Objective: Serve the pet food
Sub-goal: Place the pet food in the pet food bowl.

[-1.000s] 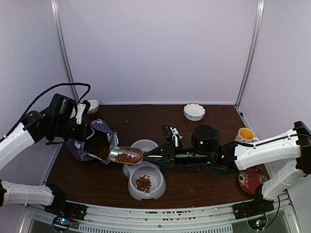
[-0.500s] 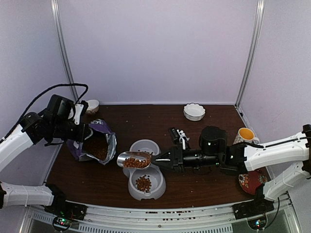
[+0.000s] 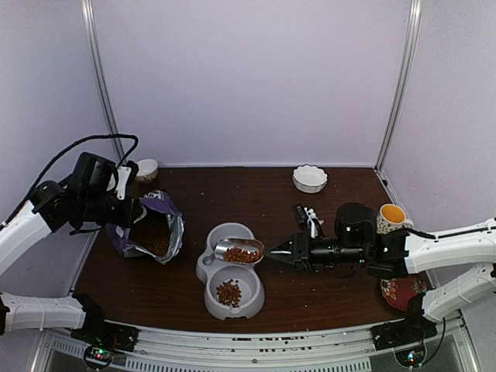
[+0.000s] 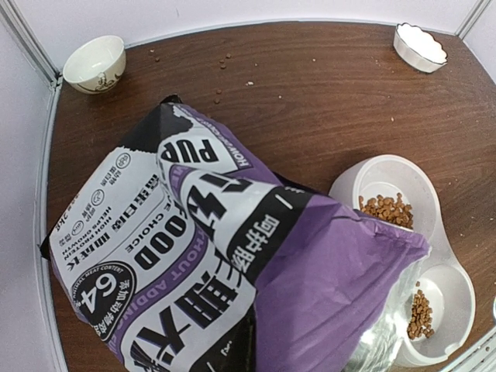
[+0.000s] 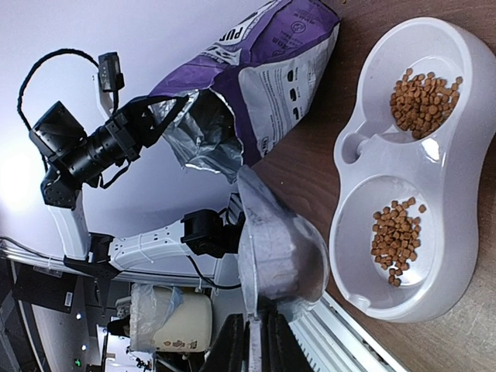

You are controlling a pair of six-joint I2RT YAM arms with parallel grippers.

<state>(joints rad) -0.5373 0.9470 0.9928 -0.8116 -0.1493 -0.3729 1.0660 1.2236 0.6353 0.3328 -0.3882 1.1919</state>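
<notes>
Here, right gripper (image 3: 271, 252) clenched on scoop (image 3: 229, 248) handle; kibble (image 3: 243, 254) straight ahead, over bowl (image 3: 208, 298); left gripper (image 3: 128, 211) pinches bag (image 3: 163, 203).

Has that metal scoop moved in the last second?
Yes. The scoop has shifted right, away from the bag, and is now over the far compartment of the bowl.

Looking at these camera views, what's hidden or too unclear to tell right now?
Left wrist view: the purple bag covers much of the frame, hiding the left gripper entirely.
Right wrist view: the scoop shows only its outside, so its contents are hidden; the right gripper is cut off by the bottom edge.
Top view: the bag's walls hide how much pet food is inside.
</notes>
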